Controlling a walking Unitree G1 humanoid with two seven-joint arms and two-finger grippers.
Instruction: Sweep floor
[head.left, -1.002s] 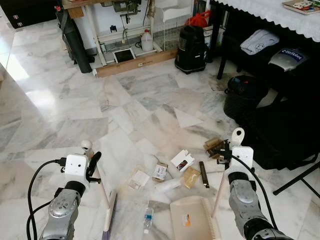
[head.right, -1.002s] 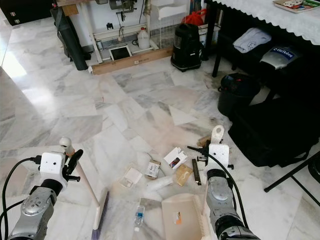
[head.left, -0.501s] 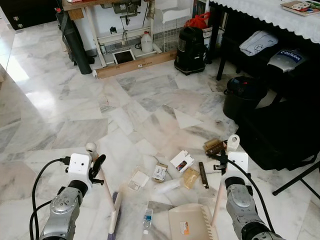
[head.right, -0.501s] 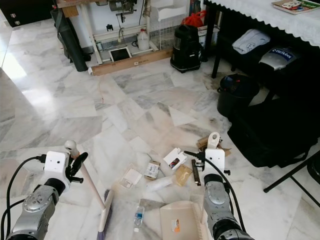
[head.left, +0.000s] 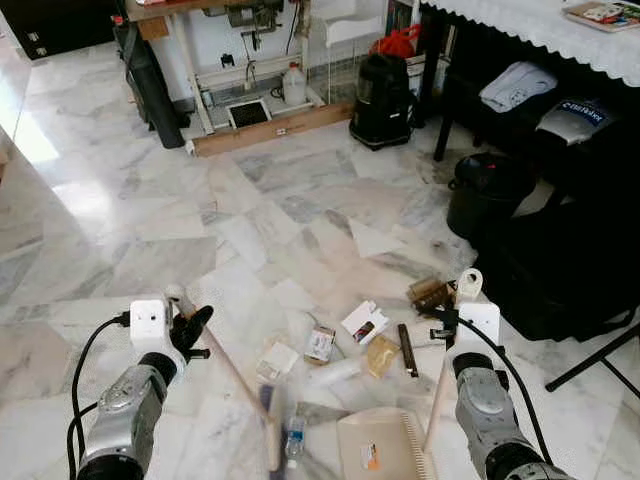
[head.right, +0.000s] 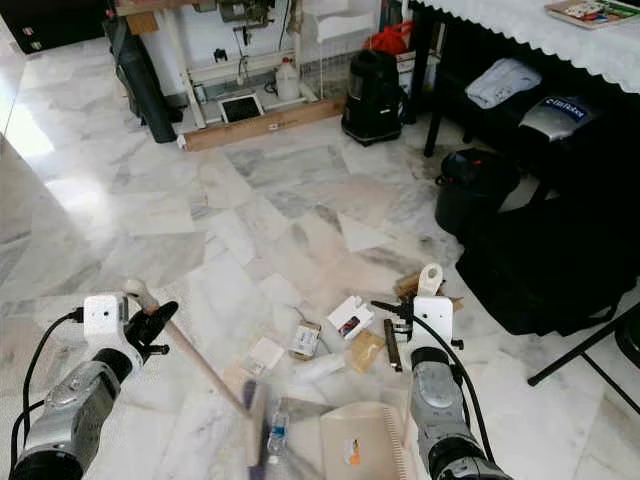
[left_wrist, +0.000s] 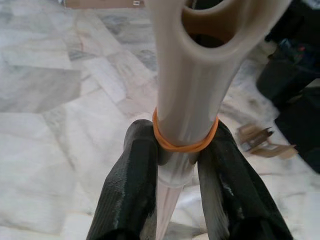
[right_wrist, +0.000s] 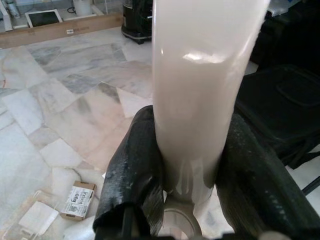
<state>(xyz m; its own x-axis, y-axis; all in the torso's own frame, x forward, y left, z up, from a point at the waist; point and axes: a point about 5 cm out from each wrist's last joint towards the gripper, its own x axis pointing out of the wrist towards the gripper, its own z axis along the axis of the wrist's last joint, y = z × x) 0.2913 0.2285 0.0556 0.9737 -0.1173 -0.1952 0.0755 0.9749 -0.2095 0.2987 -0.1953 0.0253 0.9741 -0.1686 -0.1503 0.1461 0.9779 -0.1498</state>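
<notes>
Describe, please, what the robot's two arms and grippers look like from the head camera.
Both arms are silver-grey metal with rounded joint housings. Each wrist carries a white, box-shaped camera module with a small dark lens. The left gripper and right gripper have long black fingers with a matte, scuffed surface. A black cable loops from each white module back along the forearm.

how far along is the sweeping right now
Setup done: the left end effector is clamped on the broom handle, the right end effector on the dustpan handle. In hand: the broom head sits beside the plastic bottle. Left: boxes and wrappers lie outside the dustpan.
</notes>
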